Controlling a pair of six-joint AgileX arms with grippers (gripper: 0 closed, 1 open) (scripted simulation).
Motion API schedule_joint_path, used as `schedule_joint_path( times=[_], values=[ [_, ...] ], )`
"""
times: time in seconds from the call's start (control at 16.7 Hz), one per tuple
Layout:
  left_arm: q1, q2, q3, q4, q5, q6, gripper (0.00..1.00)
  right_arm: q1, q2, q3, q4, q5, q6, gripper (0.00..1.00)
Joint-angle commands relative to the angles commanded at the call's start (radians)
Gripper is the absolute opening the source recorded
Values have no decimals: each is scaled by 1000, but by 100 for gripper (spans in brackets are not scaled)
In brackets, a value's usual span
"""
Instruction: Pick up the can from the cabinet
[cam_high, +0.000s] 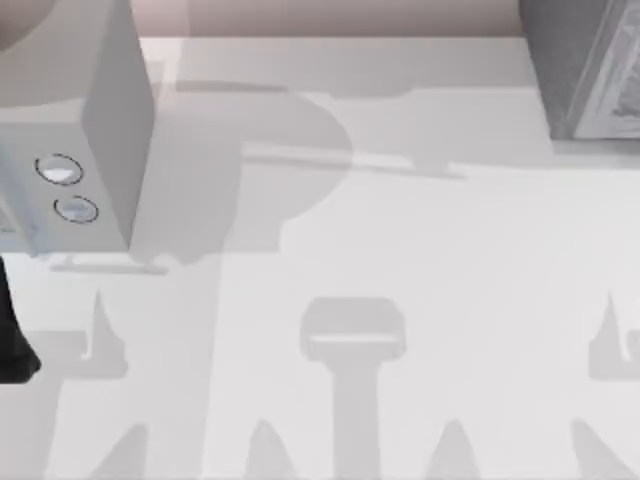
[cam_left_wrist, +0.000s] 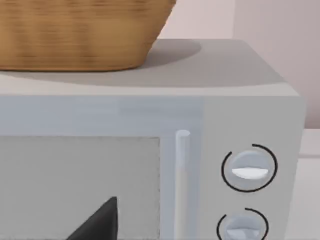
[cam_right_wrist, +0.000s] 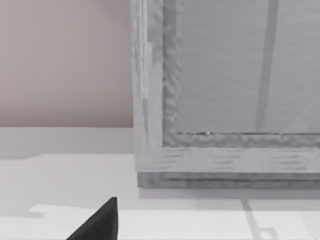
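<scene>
Grey-speckled cabinet (cam_right_wrist: 225, 100) dead ahead of my right gripper (cam_right_wrist: 97, 222); grip state can't tell. Can unlocated, presumably inside. Risk: blind approach strikes white frame. Left arm idle facing microwave (cam_left_wrist: 150, 150).

Setting: rendered simulation, a bare tabletop (cam_high: 400, 250) scene with kitchen-type props. Evidence:

- Surfaces are flat and uniformly white-grey, with hard-edged shadows cast across the tabletop and a plain pinkish wall (cam_right_wrist: 65, 60) behind it.
- At the left side of the tabletop stands a smooth light-grey microwave-like box (cam_left_wrist: 250, 100) with a door, a vertical handle (cam_left_wrist: 182, 180) and two round dials (cam_left_wrist: 249, 169).
- A woven wicker basket (cam_left_wrist: 75, 35) rests on top of that box.
- At the far right stands a dark-grey speckled cabinet (cam_right_wrist: 170, 100) with a paler white-framed front panel.
</scene>
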Motion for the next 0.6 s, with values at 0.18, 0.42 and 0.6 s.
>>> schedule_joint_path(
  times=[0.18,0.42,0.6],
  values=[
    [0,0,0,0,0,0,100,1,10,11,-2,2,0,100],
    [0,0,0,0,0,0,100,20,138,159,-37,22,3,100],
    [0,0,0,0,0,0,100,45,304,377,-87,46,5,100]
  ],
)
